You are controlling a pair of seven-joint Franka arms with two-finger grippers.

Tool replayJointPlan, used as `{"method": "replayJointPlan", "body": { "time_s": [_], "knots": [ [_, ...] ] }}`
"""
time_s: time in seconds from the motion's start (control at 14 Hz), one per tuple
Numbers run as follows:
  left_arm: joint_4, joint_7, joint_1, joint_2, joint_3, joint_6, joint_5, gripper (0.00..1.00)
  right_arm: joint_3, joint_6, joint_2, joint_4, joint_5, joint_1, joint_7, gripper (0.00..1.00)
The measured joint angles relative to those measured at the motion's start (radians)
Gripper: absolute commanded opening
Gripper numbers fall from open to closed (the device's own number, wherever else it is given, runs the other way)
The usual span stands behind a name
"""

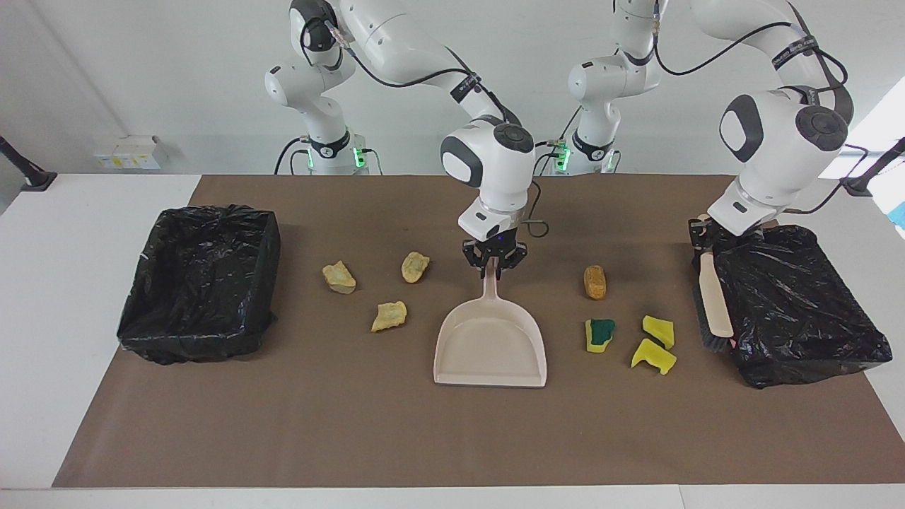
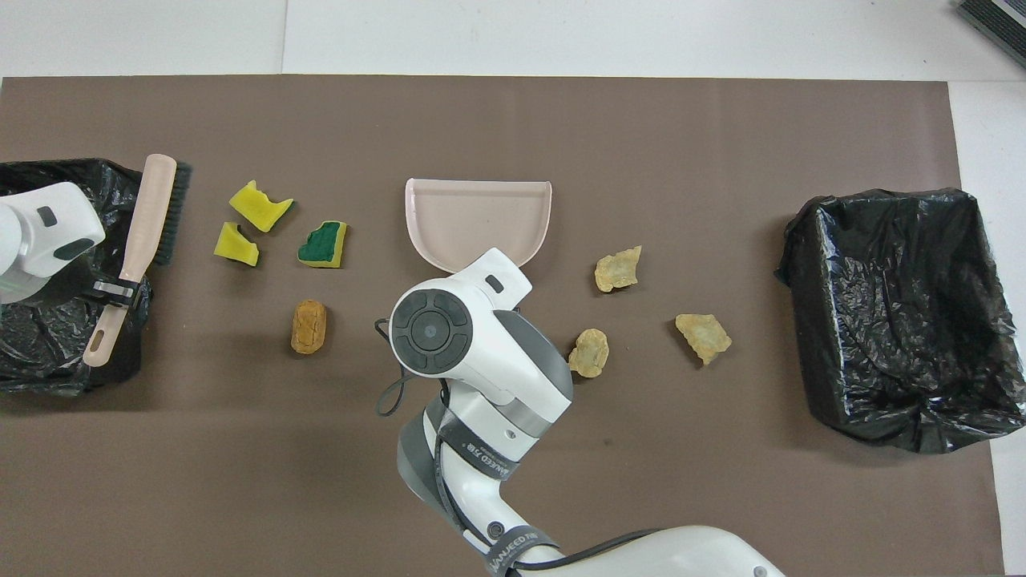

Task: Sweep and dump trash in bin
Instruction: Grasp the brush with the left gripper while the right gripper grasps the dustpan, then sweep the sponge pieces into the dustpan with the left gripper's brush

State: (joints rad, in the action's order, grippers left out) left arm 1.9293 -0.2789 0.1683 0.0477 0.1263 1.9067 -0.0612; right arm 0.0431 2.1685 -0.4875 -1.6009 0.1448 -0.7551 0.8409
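Two black-lined bins (image 1: 200,281) (image 1: 795,300) flank a brown table mat where three pale tan crumbly chunks (image 1: 339,276) lie toward the right arm's end, beside the right gripper (image 1: 494,267), clamped on a pink plastic dustpan's (image 1: 491,343) handle. One orange-brown oval lump (image 1: 594,281) and three bright yellow sponge pieces (image 1: 652,355), one green-faced, sit between the dustpan and the left gripper (image 1: 700,237), fingers closed around a pale wooden brush (image 1: 713,304).
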Motion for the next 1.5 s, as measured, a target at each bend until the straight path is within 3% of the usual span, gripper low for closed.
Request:
{"method": "replayJointPlan", "body": {
  "time_s": [0.36,0.72,1.22,1.5],
  "knots": [
    [-0.014,0.080,0.003,0.038,-0.001,0.006,0.000,0.00,0.005,-0.005,0.025,0.003,0.000,0.003,-0.070,0.00],
    [-0.021,0.405,-0.003,0.126,0.013,0.007,-0.001,0.00,0.006,-0.018,0.063,0.003,-0.016,0.007,-0.168,0.00],
    [0.078,0.416,-0.065,0.118,0.030,0.034,-0.001,0.00,0.007,-0.198,0.123,-0.001,-0.062,0.094,-0.783,0.00],
    [0.128,0.354,-0.136,0.093,0.032,0.056,-0.001,0.00,0.007,-0.209,0.126,-0.009,-0.062,0.134,-1.127,0.00]
  ]
}}
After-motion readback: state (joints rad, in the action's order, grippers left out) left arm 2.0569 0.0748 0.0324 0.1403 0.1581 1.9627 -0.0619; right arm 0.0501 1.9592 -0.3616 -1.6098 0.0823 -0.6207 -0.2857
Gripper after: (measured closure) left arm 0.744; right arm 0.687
